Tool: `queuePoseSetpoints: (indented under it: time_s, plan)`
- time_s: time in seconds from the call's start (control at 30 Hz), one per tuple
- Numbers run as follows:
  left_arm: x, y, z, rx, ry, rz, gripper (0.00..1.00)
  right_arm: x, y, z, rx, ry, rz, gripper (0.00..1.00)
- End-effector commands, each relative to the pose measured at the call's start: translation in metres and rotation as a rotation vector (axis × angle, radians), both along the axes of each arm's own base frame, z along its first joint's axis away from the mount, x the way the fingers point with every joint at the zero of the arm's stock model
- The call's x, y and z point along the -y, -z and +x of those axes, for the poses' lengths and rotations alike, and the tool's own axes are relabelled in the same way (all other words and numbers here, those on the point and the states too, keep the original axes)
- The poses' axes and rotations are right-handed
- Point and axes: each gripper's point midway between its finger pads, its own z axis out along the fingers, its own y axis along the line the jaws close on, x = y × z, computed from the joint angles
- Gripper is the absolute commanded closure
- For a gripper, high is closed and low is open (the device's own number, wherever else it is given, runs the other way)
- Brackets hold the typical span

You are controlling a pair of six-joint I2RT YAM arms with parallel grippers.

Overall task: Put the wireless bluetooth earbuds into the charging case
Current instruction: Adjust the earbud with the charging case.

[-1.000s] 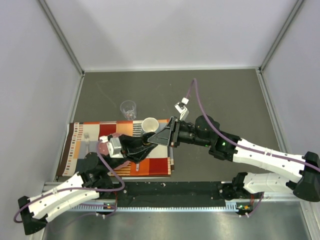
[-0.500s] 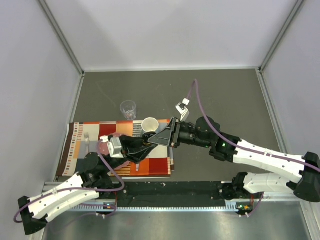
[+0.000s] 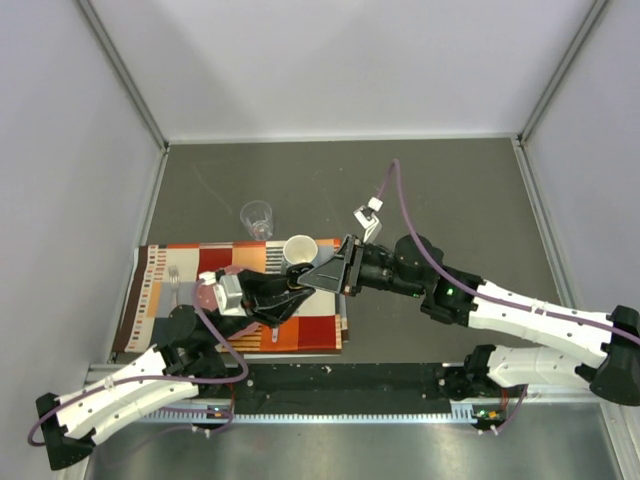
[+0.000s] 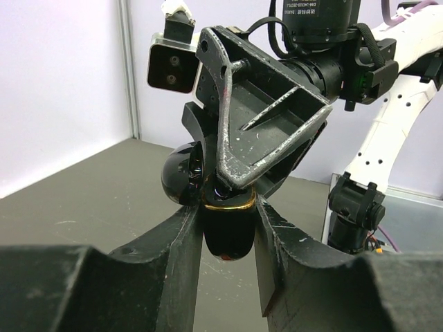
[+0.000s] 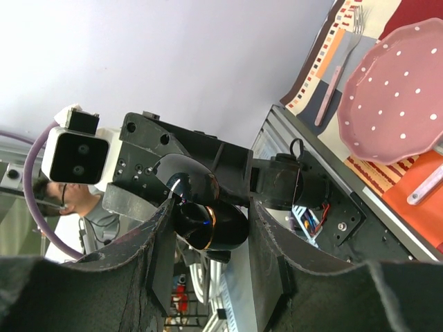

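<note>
Top view, step: left gripper [image 3: 283,296] and right gripper [image 3: 318,274] meet over the striped mat [image 3: 170,262]; earbuds not visible.
Top view, containers: white mug [image 3: 299,248] and clear glass [image 3: 257,216] look empty.
Left wrist: left gripper clamped on the charging case [image 4: 228,238], lid open.
Right wrist: right gripper clamps it too; pink plate [image 5: 394,90] bare.
Next: probably free one gripper to fetch a bud.

My left fingers [image 3: 272,293] and right fingers [image 3: 325,270] meet tip to tip over the striped mat [image 3: 310,325] at the grey bench's [image 3: 450,200] near left. A white mug [image 3: 299,249] stands just beside them, a clear glass [image 3: 257,218] is farther back, and a fork [image 3: 175,285] lies at the mat's left.
</note>
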Motion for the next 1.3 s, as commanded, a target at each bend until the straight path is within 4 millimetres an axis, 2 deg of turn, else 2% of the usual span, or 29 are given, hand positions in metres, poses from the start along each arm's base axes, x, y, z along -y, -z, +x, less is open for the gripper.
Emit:
queuePoseSetpoints:
  time_s: [0.0, 0.13, 0.27, 0.47, 0.5, 0.53, 0.67, 0.77, 0.8, 0.87, 0.9, 1.1, 1.23, 1.27]
  plan:
    - [-0.004, -0.007, 0.002, 0.010, -0.017, -0.025, 0.60, 0.007, -0.035, -0.005, 0.053, -0.002, 0.110, 0.92]
    - [-0.003, -0.007, 0.001, 0.013, -0.013, -0.027, 0.62, 0.006, -0.033, -0.005, 0.050, -0.002, 0.103, 0.92]
    - [-0.003, -0.008, 0.001, 0.015, -0.010, -0.027, 0.74, 0.007, -0.032, -0.005, 0.047, -0.002, 0.098, 0.92]
    - [-0.003, -0.010, 0.000, 0.025, -0.011, -0.031, 0.88, 0.004, -0.027, -0.005, 0.039, -0.008, 0.081, 0.91]
    - [-0.003, -0.010, 0.000, 0.028, -0.009, -0.031, 0.96, 0.004, -0.026, -0.005, 0.037, -0.008, 0.079, 0.89]
    - [-0.003, -0.009, 0.000, 0.028, -0.008, -0.028, 1.00, 0.004, -0.024, -0.005, 0.038, -0.007, 0.074, 0.87]
    - [-0.003, -0.011, -0.001, 0.037, -0.005, -0.028, 1.00, 0.004, -0.022, -0.004, 0.044, -0.003, 0.058, 0.82]
    - [-0.003, -0.010, -0.003, 0.045, 0.000, -0.026, 1.00, 0.005, -0.021, -0.004, 0.057, -0.005, 0.038, 0.64]
    - [-0.003, -0.010, -0.003, 0.046, 0.000, -0.028, 1.00, 0.006, -0.019, -0.004, 0.060, -0.004, 0.029, 0.50]
    - [-0.004, -0.010, -0.003, 0.056, -0.004, -0.034, 1.00, 0.007, -0.022, -0.003, 0.081, -0.002, 0.023, 0.41]
    - [-0.005, -0.010, -0.003, 0.058, -0.008, -0.035, 1.00, 0.008, -0.023, -0.003, 0.087, 0.001, 0.019, 0.32]
    - [-0.013, -0.010, -0.001, 0.091, -0.044, -0.056, 1.00, 0.023, -0.040, -0.004, 0.173, 0.025, 0.023, 0.14]
    - [-0.018, -0.013, -0.001, 0.111, -0.066, -0.066, 1.00, 0.048, -0.050, -0.002, 0.242, 0.095, 0.017, 0.11]
    - [-0.019, -0.014, -0.001, 0.112, -0.069, -0.068, 1.00, 0.053, -0.043, 0.000, 0.241, 0.111, -0.012, 0.11]
